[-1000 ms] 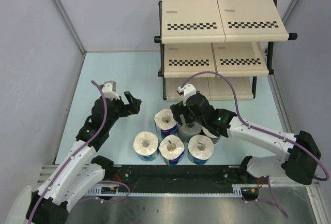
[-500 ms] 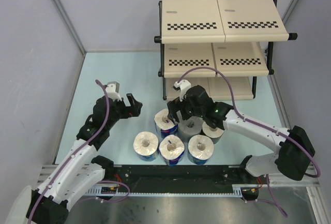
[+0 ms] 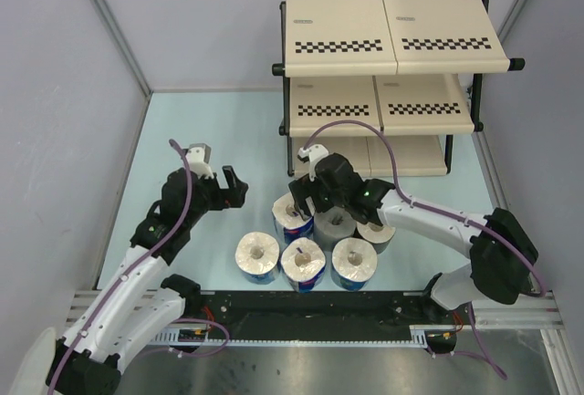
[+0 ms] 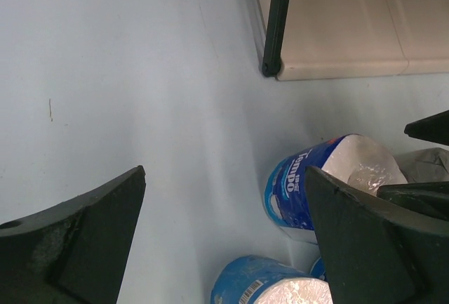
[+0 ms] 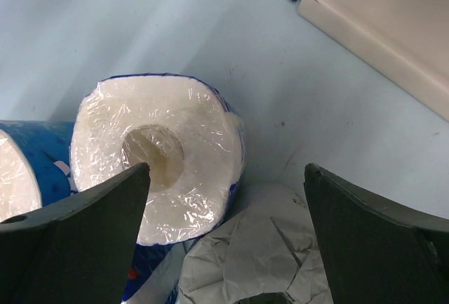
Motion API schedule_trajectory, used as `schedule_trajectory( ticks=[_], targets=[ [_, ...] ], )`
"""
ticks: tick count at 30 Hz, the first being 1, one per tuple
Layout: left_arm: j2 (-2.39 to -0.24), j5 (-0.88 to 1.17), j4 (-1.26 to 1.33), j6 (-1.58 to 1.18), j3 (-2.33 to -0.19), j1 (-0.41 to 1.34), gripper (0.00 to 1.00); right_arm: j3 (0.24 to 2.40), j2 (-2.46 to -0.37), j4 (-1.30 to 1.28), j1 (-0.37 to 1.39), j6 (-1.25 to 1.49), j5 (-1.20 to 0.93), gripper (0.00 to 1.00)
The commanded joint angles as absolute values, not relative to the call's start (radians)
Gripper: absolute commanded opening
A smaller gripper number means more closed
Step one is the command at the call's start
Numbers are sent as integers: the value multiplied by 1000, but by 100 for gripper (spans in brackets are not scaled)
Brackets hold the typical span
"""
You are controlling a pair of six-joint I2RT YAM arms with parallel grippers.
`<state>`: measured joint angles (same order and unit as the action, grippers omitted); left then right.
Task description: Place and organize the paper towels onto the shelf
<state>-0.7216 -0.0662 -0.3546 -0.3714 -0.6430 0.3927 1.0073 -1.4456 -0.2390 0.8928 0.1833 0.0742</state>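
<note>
Six paper towels stand clustered on the table. The back row has a blue-wrapped roll (image 3: 292, 213), a grey roll (image 3: 335, 223) and a dark-wrapped roll (image 3: 374, 229). The front row has three blue-wrapped rolls (image 3: 257, 256) (image 3: 303, 265) (image 3: 354, 263). The shelf (image 3: 392, 21) stands behind them with nothing on the tiers I can see. My right gripper (image 3: 307, 196) is open and hovers over the back blue roll (image 5: 158, 160) and the grey roll (image 5: 245, 262), holding nothing. My left gripper (image 3: 234, 185) is open and empty, left of the cluster; its view shows the back blue roll (image 4: 316, 184).
The shelf's lowest panel and black leg (image 4: 275, 23) stand just behind the rolls; the panel also shows in the right wrist view (image 5: 379, 30). Pale blue table (image 3: 210, 130) lies left of the shelf. Grey walls enclose the left and back sides.
My right gripper has moved left and slightly back, from over the grey roll toward the back blue roll. My left gripper has shifted only slightly.
</note>
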Motion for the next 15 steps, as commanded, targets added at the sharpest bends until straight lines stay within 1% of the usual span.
schedule_trajectory(
  ticks=[1, 15],
  targets=[
    [-707, -77, -376, -348, -670, 399, 100, 1052, -1465, -201, 900, 193, 74, 95],
    [-721, -90, -413, -307, -686, 399, 100, 1058, -1514, -192, 922, 186, 67, 86]
  ],
)
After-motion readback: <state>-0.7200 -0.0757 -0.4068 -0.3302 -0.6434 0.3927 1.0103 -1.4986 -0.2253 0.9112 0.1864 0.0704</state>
